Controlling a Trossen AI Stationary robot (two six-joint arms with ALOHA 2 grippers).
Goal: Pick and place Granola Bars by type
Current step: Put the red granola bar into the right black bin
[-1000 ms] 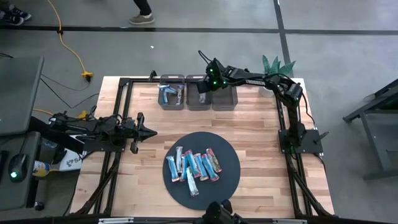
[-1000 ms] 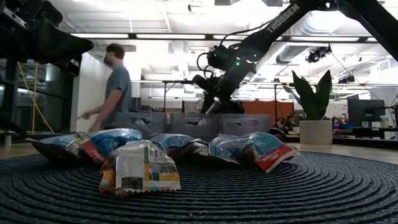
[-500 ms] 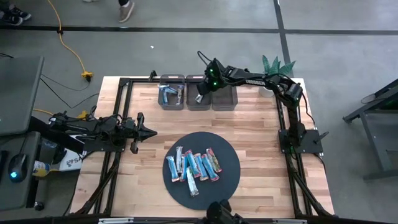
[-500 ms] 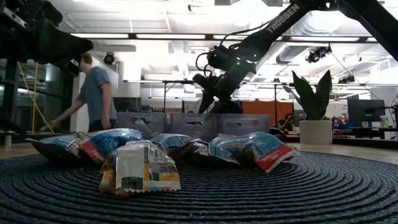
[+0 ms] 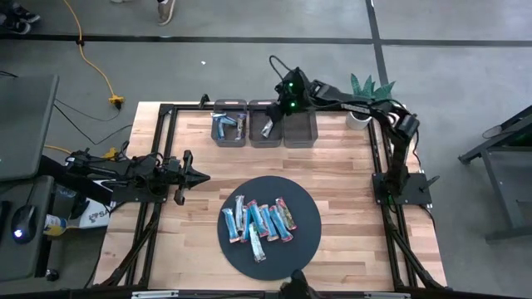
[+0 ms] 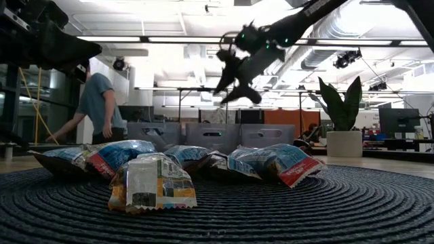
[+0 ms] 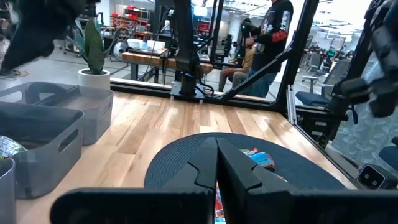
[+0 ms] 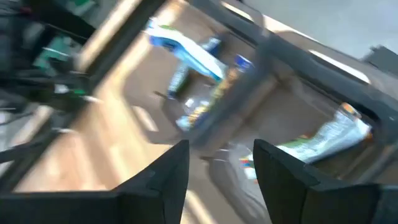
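While the right gripper hung above the middle bin at the far edge of the table, its two fingers stood spread with nothing between them; the low view showed it raised clear of the bin tops, the jaws parted in the air. Below it, one silver-and-green bar lay loose in that middle bin, and the right wrist view showed the same wrapper resting on the bin floor beyond the open fingers. The left bin beside it held blue bars, while the right bin sat touching the middle one; nothing lay inside it.

On the dark round mat near the front of the table, the remaining bars lay side by side in a loose row, mostly blue with some red among them, one pale bar reaching toward the front edge of the mat. From table height, that pale bar sat in front of the heap.

The left gripper waited at the left side of the table, low and pointed toward the mat, its fingers pressed together and holding nothing.

A potted plant stood at the far right corner. Beyond the table a person bent forward in the room.
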